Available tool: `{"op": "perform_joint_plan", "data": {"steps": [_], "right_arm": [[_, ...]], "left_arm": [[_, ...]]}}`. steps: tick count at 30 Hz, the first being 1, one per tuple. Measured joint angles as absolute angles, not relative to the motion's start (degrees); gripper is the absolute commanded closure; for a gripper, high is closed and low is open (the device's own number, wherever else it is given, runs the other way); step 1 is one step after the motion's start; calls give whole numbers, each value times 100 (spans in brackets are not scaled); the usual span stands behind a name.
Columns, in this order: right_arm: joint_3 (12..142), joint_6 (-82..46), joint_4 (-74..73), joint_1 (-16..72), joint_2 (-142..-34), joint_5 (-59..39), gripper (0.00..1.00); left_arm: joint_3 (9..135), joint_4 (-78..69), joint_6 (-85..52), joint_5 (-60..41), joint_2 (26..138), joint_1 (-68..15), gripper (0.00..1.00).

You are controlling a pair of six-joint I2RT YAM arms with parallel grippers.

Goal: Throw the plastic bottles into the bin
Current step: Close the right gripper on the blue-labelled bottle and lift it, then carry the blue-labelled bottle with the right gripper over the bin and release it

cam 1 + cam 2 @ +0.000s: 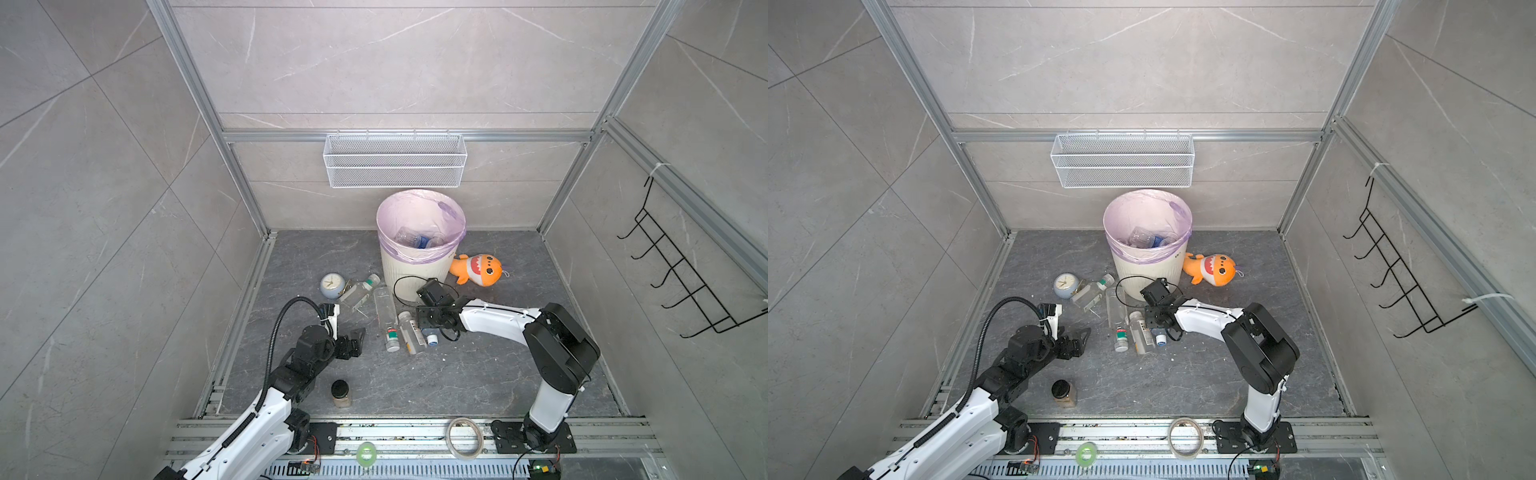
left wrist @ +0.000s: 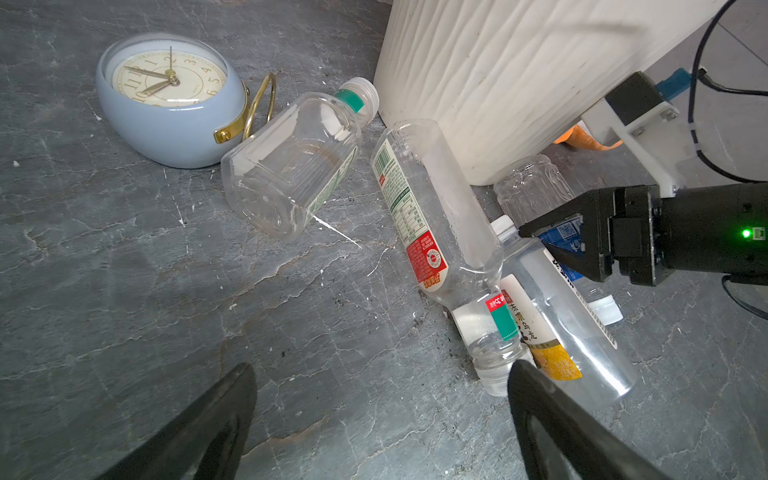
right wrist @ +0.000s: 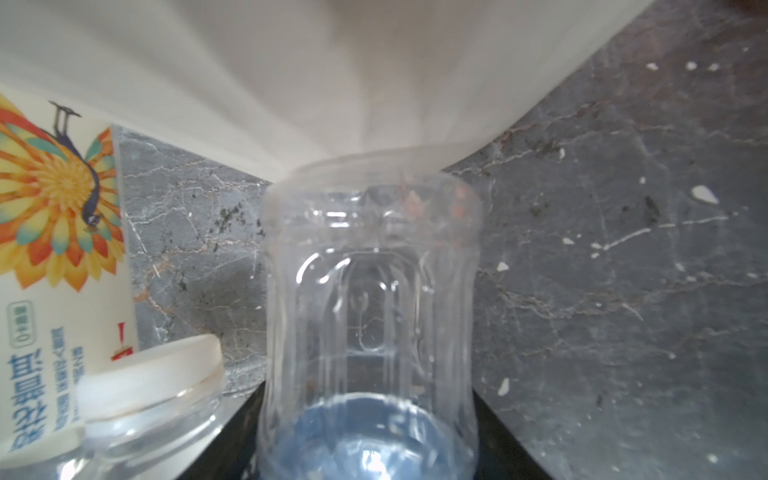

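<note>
A clear ribbed plastic bottle (image 3: 370, 311) lies on the grey marbled desk (image 2: 166, 291) between the black jaws of the right tool (image 2: 534, 240), grip impossible to tell, ribbed cream bin (image 3: 291, 83) just ahead; the left tool (image 2: 382, 368) gapes released.

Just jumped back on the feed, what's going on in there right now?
The right gripper is down on the floor beside the bin, jaws either side of the blue-labelled bottle; whether they pinch it yet is unclear. The left gripper hangs open above the floor, holding nothing. Three loose bottles lie nearby; dropped bottles sit inside the bin.
</note>
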State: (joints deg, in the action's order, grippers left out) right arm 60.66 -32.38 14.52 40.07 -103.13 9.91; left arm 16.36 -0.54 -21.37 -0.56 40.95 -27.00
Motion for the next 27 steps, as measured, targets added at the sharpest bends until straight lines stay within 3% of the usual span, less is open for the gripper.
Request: {"op": "perform_joint_plan", "data": {"steps": [13, 27], "right_arm": [[4921, -3238, 1039, 4007, -9413, 1177, 38], [3179, -3087, 443, 4007, -7017, 1267, 39]], "left_arm": [[1636, -54, -2137, -54, 4097, -2700, 4], [1636, -54, -2137, -54, 4134, -2700, 4]]}}
